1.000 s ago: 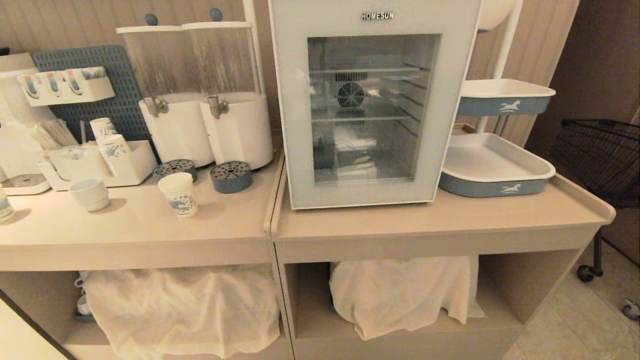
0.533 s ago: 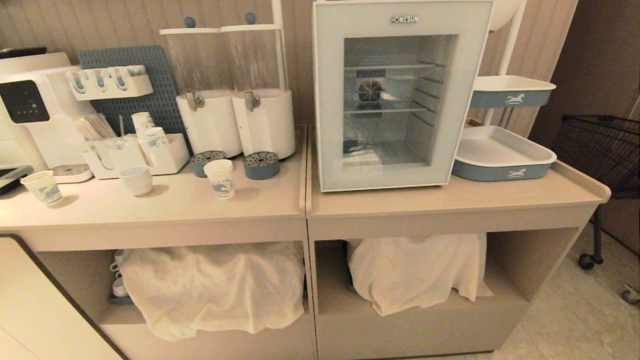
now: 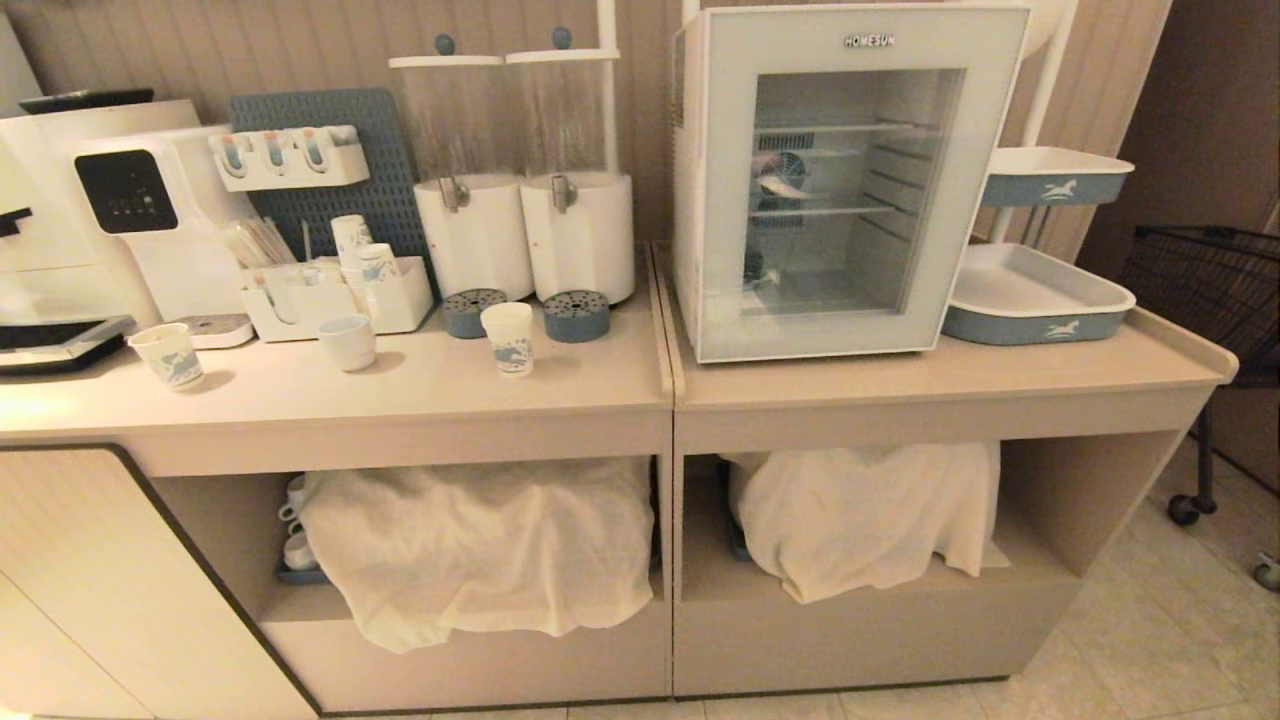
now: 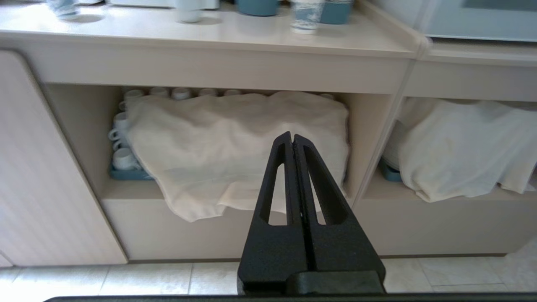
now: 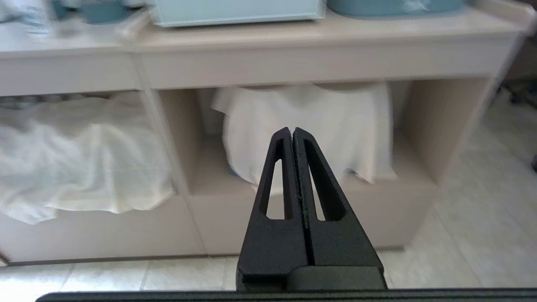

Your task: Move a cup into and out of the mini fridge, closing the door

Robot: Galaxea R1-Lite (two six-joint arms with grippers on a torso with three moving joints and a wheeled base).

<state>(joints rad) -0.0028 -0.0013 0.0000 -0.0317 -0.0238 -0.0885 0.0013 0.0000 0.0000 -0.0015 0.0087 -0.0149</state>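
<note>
While the head view is showing no arm at all, the cup (image 3: pixel 508 338) is standing upright on the bench (image 3: pixel 420 385), left of the fridge (image 3: pixel 850 180) with its door (image 3: pixel 715 200) sitting closed. In the left wrist view the left gripper (image 4: pixel 292 137), pressed together and empty, is pointing below the bench, the cup (image 4: pixel 306 14) lying up and slightly right of it, so this arm looks nearer. In the right wrist view the right gripper (image 5: pixel 292 132), likewise together and empty, is facing the cloth-covered shelf (image 5: pixel 302 184) under the fridge.

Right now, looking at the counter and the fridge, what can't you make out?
- Under the left cloth, head view: cups show at its edge; the rest is covered.
- Under the right cloth, head view: a tray edge shows at its left; the rest is covered.
- Fridge floor, head view: reflections on the door glass blur what lies there.
- Cup, left wrist view: rim cut off by the picture's edge.
- Both claws, left and right: outside the head view.
</note>
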